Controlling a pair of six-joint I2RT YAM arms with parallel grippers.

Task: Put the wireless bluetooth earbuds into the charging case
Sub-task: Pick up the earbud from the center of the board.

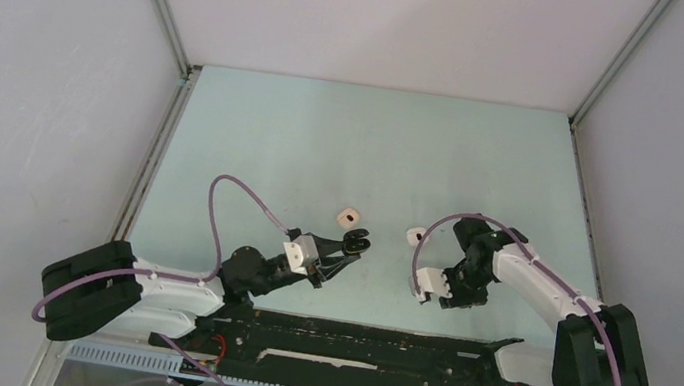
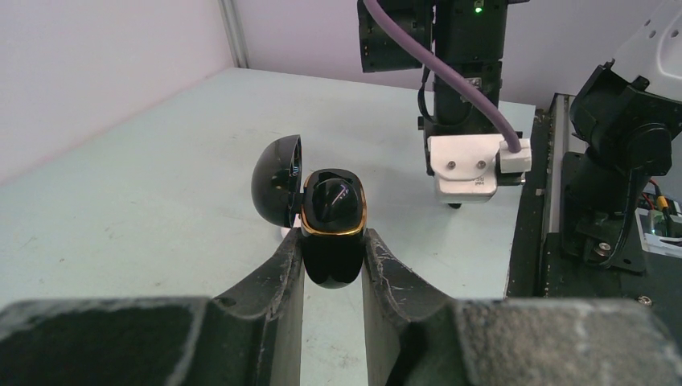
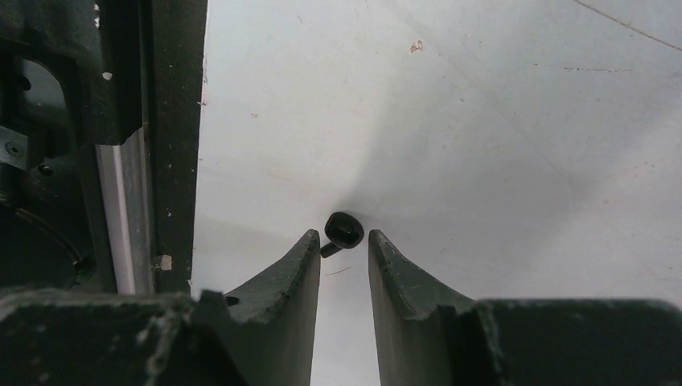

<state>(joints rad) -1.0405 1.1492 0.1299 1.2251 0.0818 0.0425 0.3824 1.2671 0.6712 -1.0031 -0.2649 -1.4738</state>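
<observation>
My left gripper (image 1: 352, 247) is shut on a glossy black charging case (image 2: 332, 233) with a gold rim. It holds the case above the table with the lid (image 2: 277, 181) swung open to the left. My right gripper (image 1: 452, 299) points straight down at the table near the front rail. In the right wrist view its jaws stand narrowly apart (image 3: 343, 239) around a tiny black earbud (image 3: 343, 231) that lies on the table at the fingertips. The bud's stem touches the left finger. Another black bud shows in the open case.
Two small pale objects lie on the table, one (image 1: 347, 217) just beyond the left gripper and one (image 1: 416, 235) with a dark spot left of the right arm. The black rail (image 1: 347, 340) runs along the near edge, and it also shows in the right wrist view (image 3: 173, 121).
</observation>
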